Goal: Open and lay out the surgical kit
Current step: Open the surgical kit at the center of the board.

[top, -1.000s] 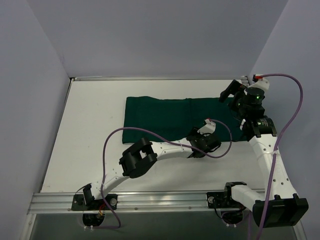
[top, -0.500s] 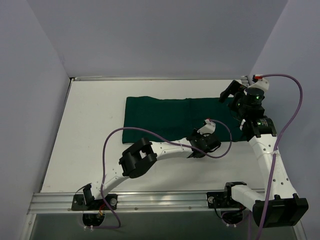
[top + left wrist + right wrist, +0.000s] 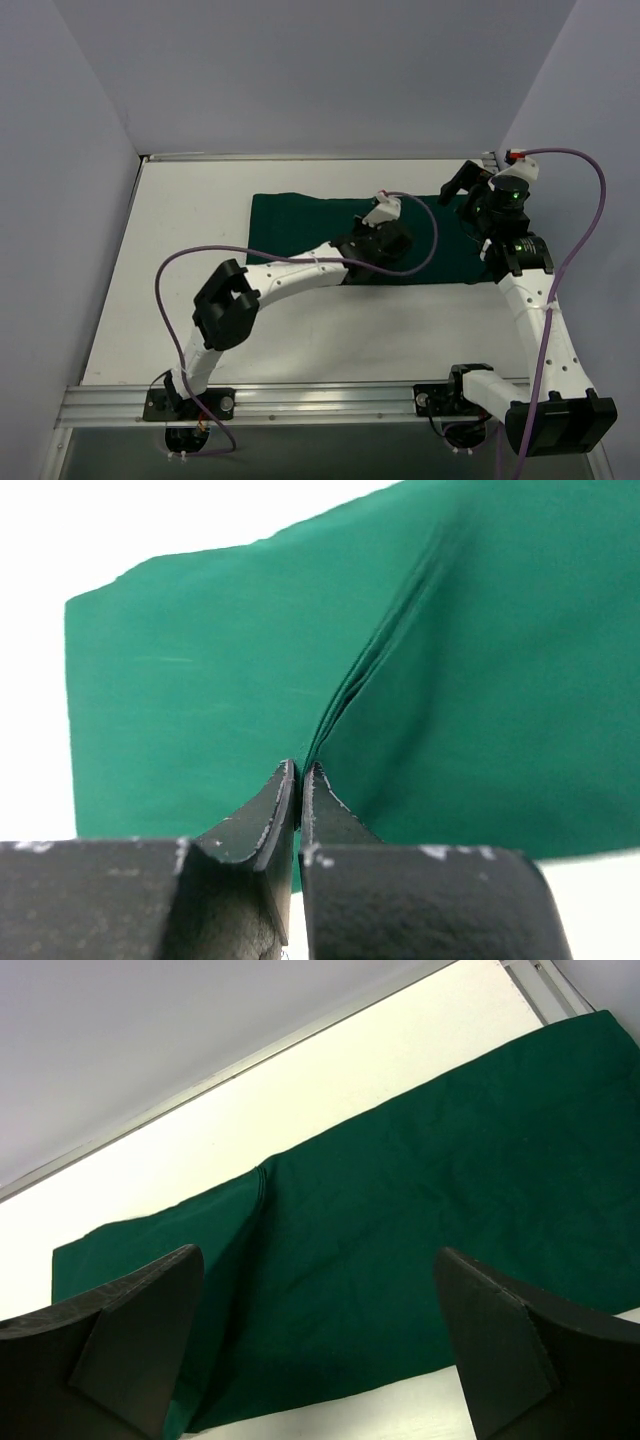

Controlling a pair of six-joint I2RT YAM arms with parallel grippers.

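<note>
Your left end effector [image 3: 300, 775] is clamped tight on a raised fold of the wrap [image 3: 300, 225]. Your right end effector [image 3: 315, 1260] hangs wide open and empty near the worktop's [image 3: 180, 300] far right corner. That pinch looks thin, with the fingertips nearly touching. The wrap lies flat by the worktop's far edge, long axis along that edge.

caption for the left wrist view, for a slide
Left gripper shut on a raised fold of the dark green cloth wrap
</note>
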